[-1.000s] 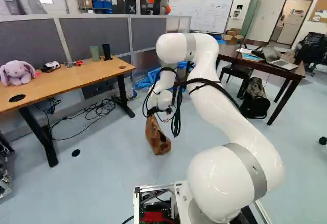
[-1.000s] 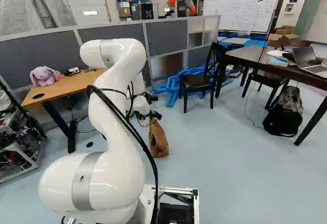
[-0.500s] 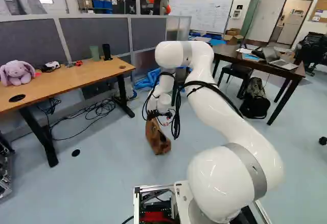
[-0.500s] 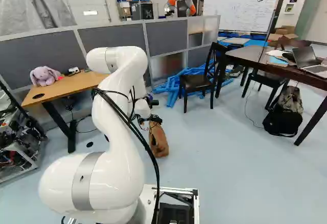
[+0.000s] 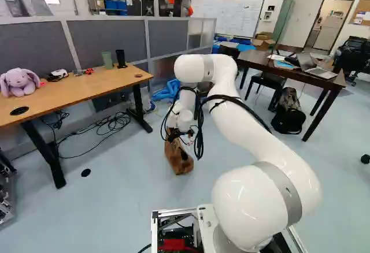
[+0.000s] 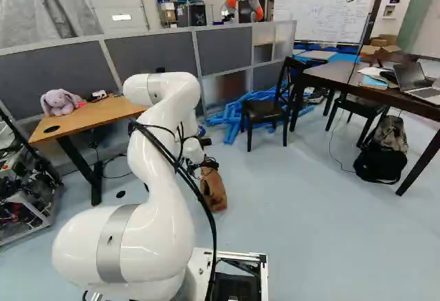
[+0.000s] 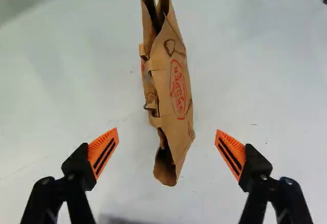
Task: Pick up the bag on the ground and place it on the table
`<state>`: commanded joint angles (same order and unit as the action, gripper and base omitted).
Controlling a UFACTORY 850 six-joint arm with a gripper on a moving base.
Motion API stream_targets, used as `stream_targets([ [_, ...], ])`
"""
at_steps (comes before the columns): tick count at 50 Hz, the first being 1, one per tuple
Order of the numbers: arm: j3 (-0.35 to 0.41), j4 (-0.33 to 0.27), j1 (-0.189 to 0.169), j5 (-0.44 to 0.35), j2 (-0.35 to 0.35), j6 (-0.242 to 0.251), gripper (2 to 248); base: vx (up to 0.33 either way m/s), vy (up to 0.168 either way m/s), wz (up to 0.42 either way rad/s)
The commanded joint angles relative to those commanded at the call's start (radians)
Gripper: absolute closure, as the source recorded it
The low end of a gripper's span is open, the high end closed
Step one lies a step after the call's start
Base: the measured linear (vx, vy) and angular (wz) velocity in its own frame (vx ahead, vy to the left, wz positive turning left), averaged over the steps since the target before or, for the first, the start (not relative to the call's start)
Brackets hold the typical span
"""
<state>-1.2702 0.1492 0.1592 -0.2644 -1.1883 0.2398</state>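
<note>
The bag (image 7: 176, 91) is on the floor (image 5: 127, 189), brown, narrow, its creased top gaping towards the wrist camera, with red print and a dark scrawl on one side. Above it the arm (image 5: 263, 126) reaches down with the claw (image 5: 177, 139), which is wide open: in the wrist view the orange pads (image 7: 103, 152) stand well apart, one on each side of the bag's near end, and neither touches it. At the left of the left base view, the light tabletop (image 5: 81, 91) carries a purple plush rabbit (image 5: 19, 82), a green cup (image 5: 107, 60) and a black cup (image 5: 121, 58). The dark tabletop (image 6: 333, 73), at the right of the right base view, holds a laptop (image 6: 412, 80); a backpack (image 6: 383, 157) sits on the floor beside one of its legs.
</note>
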Motion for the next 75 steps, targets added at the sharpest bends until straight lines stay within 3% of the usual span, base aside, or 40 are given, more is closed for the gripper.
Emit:
stream_targets([
  [27, -0.099, 0.001, 0.003, 0.002, -0.106, 0.002, 3, 0.0, 0.0, 0.0],
  [75, -0.436, 0.001, 0.026, 0.002, -0.36, 0.002, 3, 0.0, 0.0, 0.0],
])
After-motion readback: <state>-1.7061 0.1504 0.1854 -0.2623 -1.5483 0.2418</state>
